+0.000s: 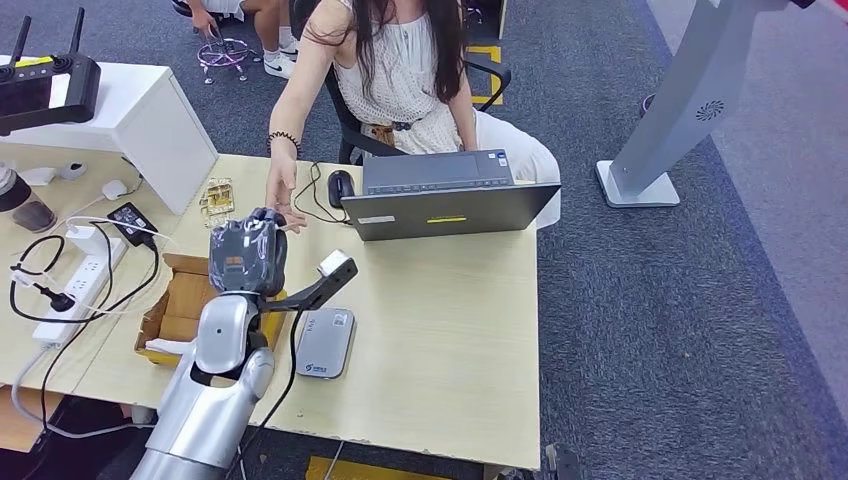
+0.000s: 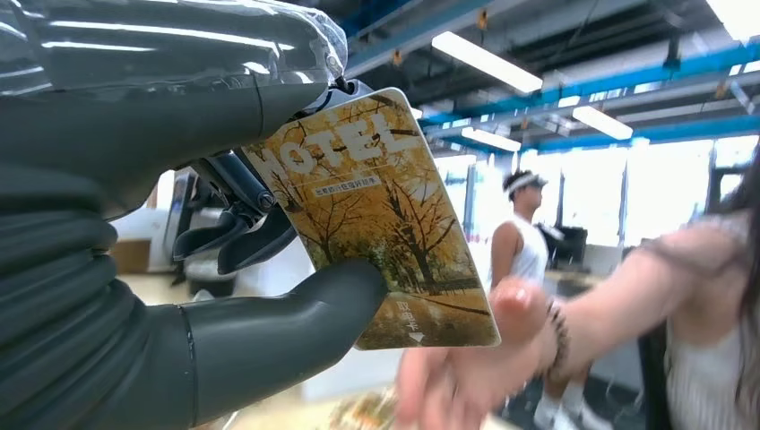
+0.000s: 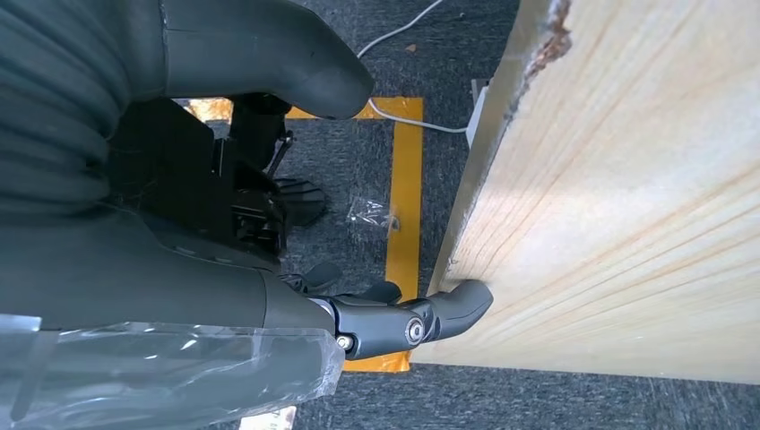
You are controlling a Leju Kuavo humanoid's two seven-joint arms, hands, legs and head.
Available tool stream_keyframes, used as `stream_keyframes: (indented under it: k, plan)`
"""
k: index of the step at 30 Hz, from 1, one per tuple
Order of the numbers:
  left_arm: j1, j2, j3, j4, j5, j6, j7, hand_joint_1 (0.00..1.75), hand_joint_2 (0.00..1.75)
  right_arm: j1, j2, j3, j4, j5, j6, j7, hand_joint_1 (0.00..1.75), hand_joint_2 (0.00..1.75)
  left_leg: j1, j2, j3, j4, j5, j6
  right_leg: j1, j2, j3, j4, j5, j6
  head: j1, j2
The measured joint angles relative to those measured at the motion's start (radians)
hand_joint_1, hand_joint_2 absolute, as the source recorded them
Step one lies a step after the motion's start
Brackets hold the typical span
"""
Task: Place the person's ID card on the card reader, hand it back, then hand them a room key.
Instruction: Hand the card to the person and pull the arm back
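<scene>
From the head view I see my left hand (image 1: 248, 252) raised over the left part of the pale wooden table (image 1: 450, 330), with the person's hand (image 1: 283, 198) just beyond it on the far side. Behind that reach sit a black mouse (image 1: 340, 187) and an open grey laptop (image 1: 445, 195), its lid tilted back toward me. A small gold-coloured stand (image 1: 217, 198) is left of the person's hand. Nearer me, an open cardboard box (image 1: 175, 305) lies under my forearm, and the flat grey card reader (image 1: 326, 342), rounded at the corners, lies just right of it. A white power strip (image 1: 75, 290) with looping black cables occupies the far-left desk.

In the left wrist view the room key (image 2: 381, 219) is a glossy rectangular card printed with golden autumn trees and the word HOTEL. I have it pinched between the thick grey thumb and the darker fingers (image 2: 237, 237), which curl behind it. The person's hand (image 2: 466, 363), blurred, is right below the card's lower corner; whether it touches I cannot tell. Clear plastic film wraps the back of my hand.

My right hand (image 3: 358, 305) hangs beside the table's raw wooden edge (image 3: 502, 143), fingers loosely spread and holding nothing, above dark carpet crossed by yellow floor tape (image 3: 405, 215).
</scene>
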Motion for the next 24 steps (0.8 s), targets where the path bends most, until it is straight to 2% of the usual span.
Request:
stream_keyframes:
  k: [4,8,15,19,24]
  plan:
    - [-0.121,0.02,-0.001,0.031,0.0,-0.042,0.016,1.75,1.75,-0.002,0.0,0.013,0.0,0.001,0.0,0.005,0.0,1.75,0.0,0.0,0.0,0.0,0.001,-0.001,0.0,0.001,-0.001,0.001,0.001,0.0,0.0,0.0]
    - [-0.206,0.029,-0.015,0.085,0.0,-0.076,0.033,1.75,1.75,-0.002,0.0,0.023,0.0,-0.002,0.001,0.009,0.0,1.75,0.001,0.002,0.0,0.0,0.001,-0.002,0.001,0.002,-0.002,0.002,0.002,-0.001,0.0,0.0]
    - [-0.263,0.037,-0.032,0.134,0.0,-0.08,0.037,1.75,1.75,-0.003,0.0,0.035,0.0,-0.005,0.001,0.012,0.0,1.75,0.001,0.005,0.0,0.0,0.001,-0.002,0.001,0.006,-0.004,0.002,0.002,-0.002,0.0,0.0]
    - [-0.268,0.038,-0.033,0.148,0.0,-0.077,0.036,0.0,1.75,-0.002,0.0,0.035,0.0,-0.007,0.001,0.012,0.0,1.75,0.001,0.006,-0.001,0.0,0.001,-0.002,0.002,0.006,-0.004,0.002,0.002,-0.002,0.0,0.0]
    - [-0.257,0.042,-0.032,0.155,0.003,-0.031,0.011,0.0,1.75,-0.002,0.0,0.037,0.0,-0.011,0.001,0.012,0.0,1.75,0.002,0.006,-0.001,0.0,0.001,-0.002,0.002,0.006,-0.004,0.002,0.002,-0.002,0.0,0.0]
